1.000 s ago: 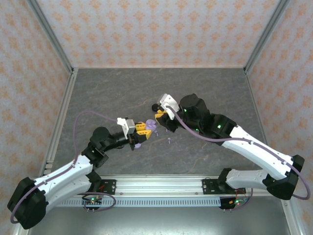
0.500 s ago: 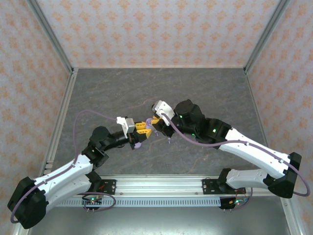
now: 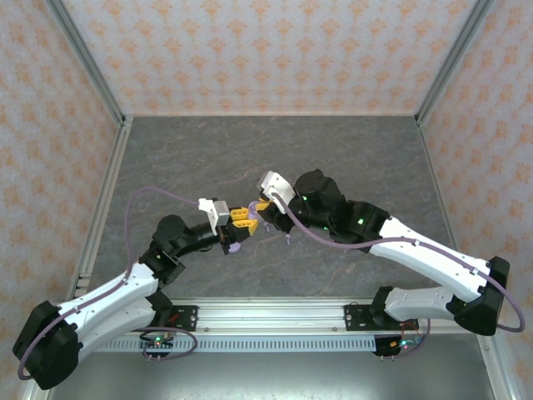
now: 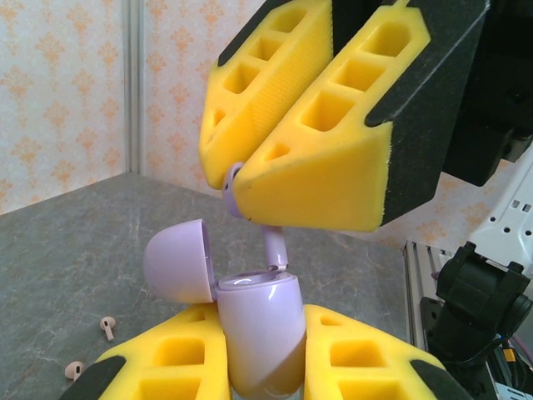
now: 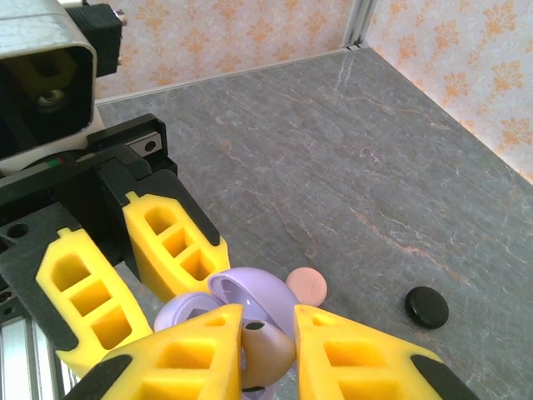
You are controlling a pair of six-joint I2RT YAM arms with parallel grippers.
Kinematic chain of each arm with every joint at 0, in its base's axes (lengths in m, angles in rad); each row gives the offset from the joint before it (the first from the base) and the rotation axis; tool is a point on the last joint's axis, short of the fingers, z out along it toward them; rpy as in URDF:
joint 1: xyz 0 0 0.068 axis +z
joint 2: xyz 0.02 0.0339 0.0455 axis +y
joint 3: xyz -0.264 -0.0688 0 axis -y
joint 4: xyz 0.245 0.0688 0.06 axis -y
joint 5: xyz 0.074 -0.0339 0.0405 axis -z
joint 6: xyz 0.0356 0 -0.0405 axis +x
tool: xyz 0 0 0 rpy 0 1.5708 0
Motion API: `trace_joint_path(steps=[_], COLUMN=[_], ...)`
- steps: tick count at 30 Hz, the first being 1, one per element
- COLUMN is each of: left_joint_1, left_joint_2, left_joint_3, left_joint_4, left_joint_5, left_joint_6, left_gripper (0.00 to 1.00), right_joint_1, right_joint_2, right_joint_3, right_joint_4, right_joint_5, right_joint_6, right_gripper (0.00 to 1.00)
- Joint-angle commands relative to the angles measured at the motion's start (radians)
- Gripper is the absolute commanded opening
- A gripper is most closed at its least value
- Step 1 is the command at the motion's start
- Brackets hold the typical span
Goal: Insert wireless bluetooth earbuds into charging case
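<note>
From above, my left gripper [image 3: 251,218], with fingers of yellow blocks pierced by square cut-outs, is clamped on the small, glossy, egg-shaped lavender plastic charging case [image 3: 236,245] near the middle of the dark grey, marble-veined table [image 3: 350,158]. My right gripper [image 3: 265,208] meets it tip to tip from the right, and a tiny loose pale earbud [image 3: 288,240] lies on the table just beside them. Bare table spreads all around, and the patterned walls [image 3: 250,50] stand well apart. From my left wrist, the case stands upright between my two pads, its rounded lid [image 4: 176,262] hinged open to the left. Directly above it my right fingers [image 4: 333,150] are closed on a smooth lavender earbud [image 4: 231,185], its head pinched at their tips. A slim lavender stem shows below them, reaching to the case's open mouth; I cannot tell whether it touches. Two small pink earbuds [image 4: 107,327] lie on the table at lower left, apart from the case. From my right wrist, the bud's rounded head sits between my yellow pads over the open lavender shell, with my left fingers [image 5: 148,250] flanking the case at the left. A flat round pink disc [image 5: 306,286] lies just beside the lid and a flat black disc [image 5: 426,306] further right, with smooth open surface up to the wall's foot.
</note>
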Motion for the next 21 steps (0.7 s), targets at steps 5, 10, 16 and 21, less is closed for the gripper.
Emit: trace_joint_path(steps=[5,10,16,21], left_joint_1=[-0.012,-0.012,-0.012,-0.012], left_joint_2=[-0.001,-0.002,-0.005,-0.005], left_joint_3=[0.038,0.037,0.038,0.038], left_joint_4=[0.053,0.055,0.053,0.051], left_joint_5=[0.009,0.009,0.009,0.009], left_joint_6=[-0.003,-0.007,-0.008,-0.008], left_gripper=[0.00,0.00,0.00,0.00], right_joint_1=[0.005,0.005,0.006,0.006], right_joint_2=[0.008,0.008,0.034,0.045], right_joint_3=[0.015,0.015,0.019,0.024], right_joint_4=[0.013,0.008,0.009,0.003], right_joint_5=[-0.005,-0.014,-0.016,-0.028], right_joint_6=[-0.013,-0.014,-0.018,-0.020], right_gripper=[0.20,0.20,0.20,0.20])
